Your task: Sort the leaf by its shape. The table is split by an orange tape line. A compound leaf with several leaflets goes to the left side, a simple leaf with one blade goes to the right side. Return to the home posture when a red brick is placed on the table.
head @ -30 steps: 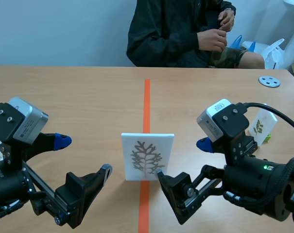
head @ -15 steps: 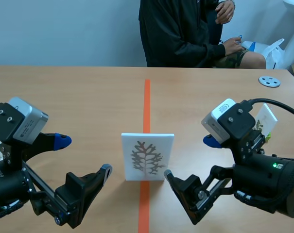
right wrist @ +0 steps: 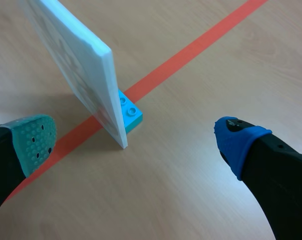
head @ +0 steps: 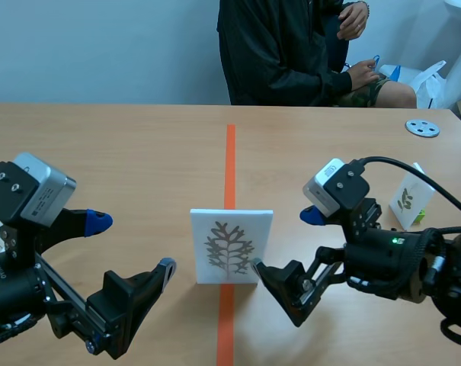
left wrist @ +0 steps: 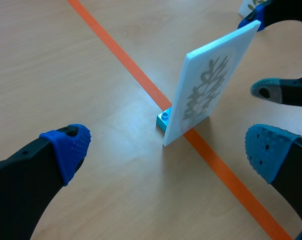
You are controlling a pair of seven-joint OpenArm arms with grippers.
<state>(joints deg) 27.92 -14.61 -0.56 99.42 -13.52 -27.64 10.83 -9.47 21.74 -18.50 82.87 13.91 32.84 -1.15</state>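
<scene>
Leaf card [head: 231, 245], white with a grey many-leaflet sprig printed on it, stands upright at mid-counter on the orange tape line [head: 230, 160], held at its foot by a small turquoise brick [right wrist: 128, 112]. On the near left of the counter [head: 123, 152], the left jaws are spread wide, holding nothing, with the card ahead of them. Just right of the card, the right jaws also gape empty, one pad near its lower corner but apart from it. Further right stands a second small card [head: 409, 197]. A grey disc [head: 422, 127] lies beyond it, and a person [head: 283, 53] sits across the counter.
</scene>
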